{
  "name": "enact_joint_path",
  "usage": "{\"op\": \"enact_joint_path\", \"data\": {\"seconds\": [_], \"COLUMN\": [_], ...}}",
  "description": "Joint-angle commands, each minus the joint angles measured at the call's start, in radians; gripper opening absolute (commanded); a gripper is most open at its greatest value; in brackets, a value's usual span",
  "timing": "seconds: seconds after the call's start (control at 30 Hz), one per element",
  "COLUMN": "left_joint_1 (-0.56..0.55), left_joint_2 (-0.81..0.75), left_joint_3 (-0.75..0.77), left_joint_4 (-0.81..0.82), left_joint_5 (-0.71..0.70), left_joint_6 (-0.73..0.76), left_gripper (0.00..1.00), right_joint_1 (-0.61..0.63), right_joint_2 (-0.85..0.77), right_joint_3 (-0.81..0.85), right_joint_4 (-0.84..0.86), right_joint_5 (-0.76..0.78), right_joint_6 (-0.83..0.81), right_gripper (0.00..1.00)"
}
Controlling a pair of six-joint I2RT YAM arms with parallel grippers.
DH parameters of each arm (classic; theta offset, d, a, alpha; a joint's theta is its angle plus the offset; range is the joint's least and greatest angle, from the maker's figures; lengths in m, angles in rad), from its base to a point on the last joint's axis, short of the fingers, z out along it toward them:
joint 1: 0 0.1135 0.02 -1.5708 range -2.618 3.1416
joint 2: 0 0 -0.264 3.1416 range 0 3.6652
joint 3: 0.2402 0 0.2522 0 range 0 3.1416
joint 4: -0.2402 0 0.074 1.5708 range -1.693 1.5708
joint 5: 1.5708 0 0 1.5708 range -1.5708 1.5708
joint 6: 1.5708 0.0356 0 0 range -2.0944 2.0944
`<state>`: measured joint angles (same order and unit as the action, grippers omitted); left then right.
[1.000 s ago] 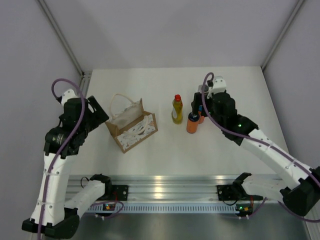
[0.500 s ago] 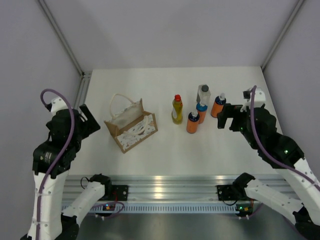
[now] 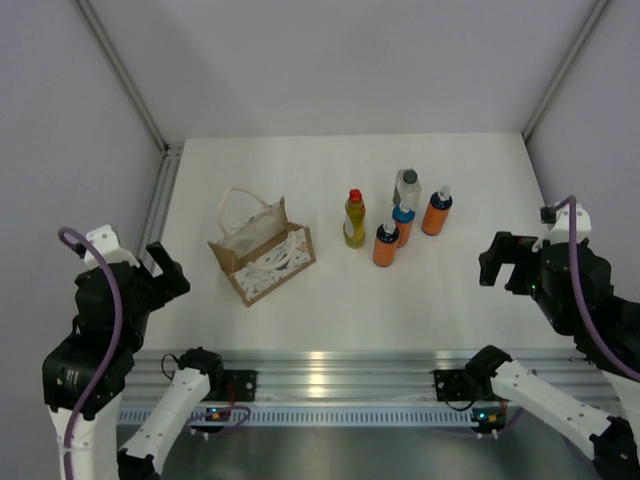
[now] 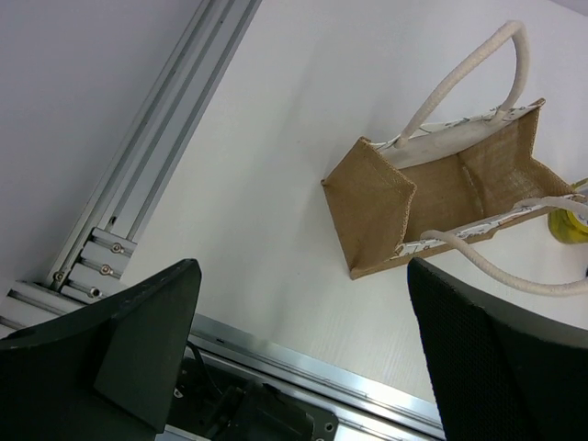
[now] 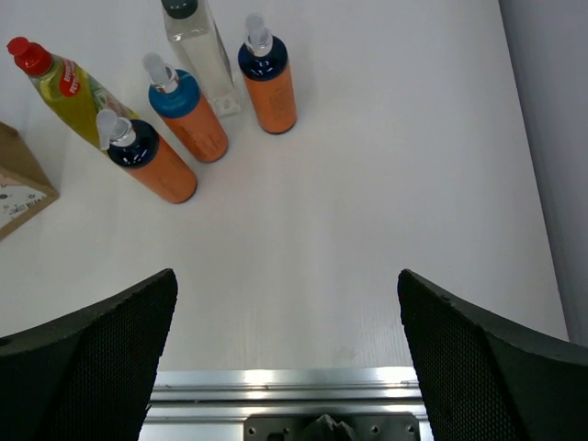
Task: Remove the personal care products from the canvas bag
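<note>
Table (image 3: 330, 305): white, carrying the bag and all five bottles, with both arms at its near edge.
Left gripper (image 4: 301, 276): jaws wide apart and holding nothing, raised over the near left corner, well apart from the bag.
Right gripper (image 5: 287, 276): jaws wide apart and holding nothing, raised near the right edge, well apart from the bottles.
Canvas bag (image 3: 262, 252): upright on the left half of the table, turned at an angle to the edges, mouth open upward. From the left wrist its inside shows as plain brown fabric, and the white loop handles arch over it.
Personal care products: all upright on the bare table right of the bag, in a loose cluster around the middle.
Clear bottle (image 3: 406, 187): grey cap, nearest the far edge.
Yellow bottle (image 3: 354, 222): red cap, nearest the bag.
Light-blue-topped orange bottle (image 3: 403, 226): just in front of the clear one.
Near dark-topped orange bottle (image 3: 385, 247): nearest the near edge.
Right dark-topped orange bottle (image 3: 436, 213): nearest the right edge.
</note>
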<state>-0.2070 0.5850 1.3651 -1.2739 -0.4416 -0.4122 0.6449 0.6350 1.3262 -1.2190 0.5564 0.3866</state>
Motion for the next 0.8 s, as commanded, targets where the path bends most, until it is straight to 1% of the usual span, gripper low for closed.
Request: {"op": "enact_joint_path", "data": {"seconds": [0.0,0.1,0.2,0.4,0.77], "left_joint_1": [-0.005,-0.005,-0.003,-0.003,-0.005], "left_joint_2": [-0.017,-0.028,-0.051,-0.071,-0.07], "left_joint_3": [-0.006,0.0,-0.004,-0.02,-0.038], "left_joint_4": [-0.015,-0.013,-0.015,-0.015,-0.012], "left_joint_5": [0.009,0.015,0.011,0.027,0.014], "left_joint_6": [0.021,0.029,0.024,0.01,-0.011], "left_gripper": [0.98,0.98,0.98,0.98,0.98], "right_joint_1": [-0.016,-0.016,-0.016,-0.014,-0.016], "right_joint_2": [-0.024,-0.07,-0.093,-0.104,-0.089], "right_joint_3": [0.068,0.071,0.07,0.077,0.088], "right_joint_4": [-0.169,-0.175,-0.178,-0.182,-0.18], "right_joint_5": [0.078,0.088,0.059,0.068,0.096], "right_joint_6": [0.031,0.029,0.026,0.028,0.017], "right_gripper": [0.99,0.99,0.99,0.99,0.99]}}
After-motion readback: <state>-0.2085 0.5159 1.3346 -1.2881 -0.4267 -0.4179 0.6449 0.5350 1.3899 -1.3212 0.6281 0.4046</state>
